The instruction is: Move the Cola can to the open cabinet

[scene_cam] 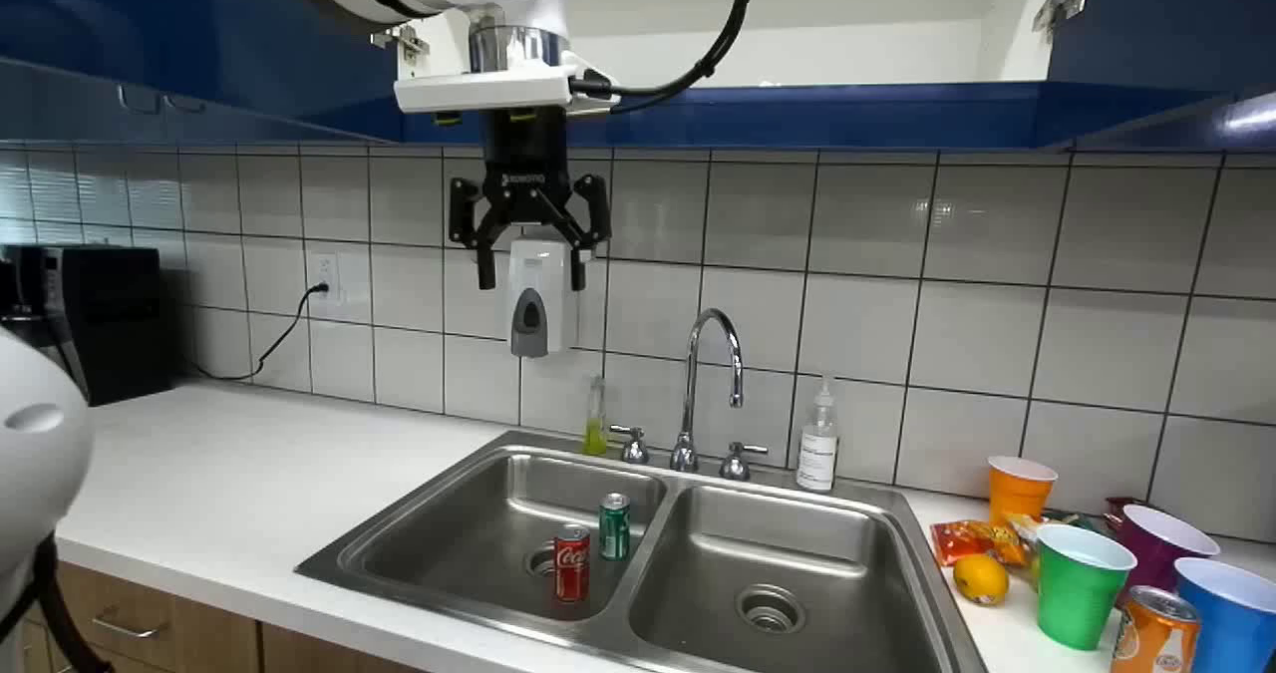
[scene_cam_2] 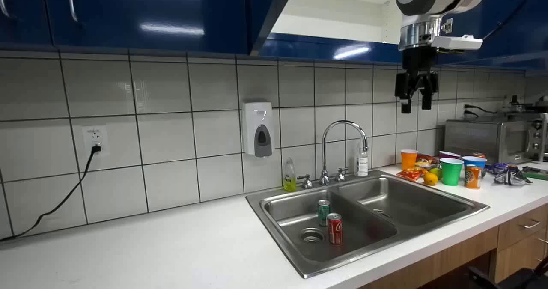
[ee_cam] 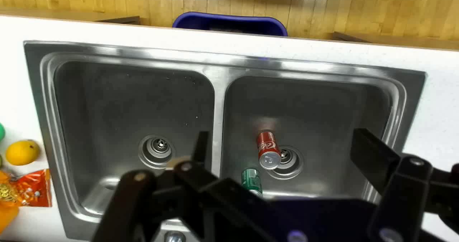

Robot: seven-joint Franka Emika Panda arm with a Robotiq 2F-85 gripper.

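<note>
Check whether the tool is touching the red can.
Apart. Both exterior views show it: the tool hangs open high above the sink, while the red can stands down inside the basin, a clear gap between them.

wall [scene_cam: 867, 334]: pale-tiled, dark-lined; floor [ee_cam: 376, 9]: wooden, planked; counter [scene_cam_2: 150, 246]: white; base cabinets [scene_cam: 199, 643]: wood-fronted

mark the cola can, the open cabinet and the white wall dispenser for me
Cola can [ee_cam: 267, 146]: in the wrist view, on its red side.
Open cabinet [scene_cam: 817, 55]: in an exterior view, on its white interior.
White wall dispenser [scene_cam_2: 257, 117]: in an exterior view, on its white casing.
</note>
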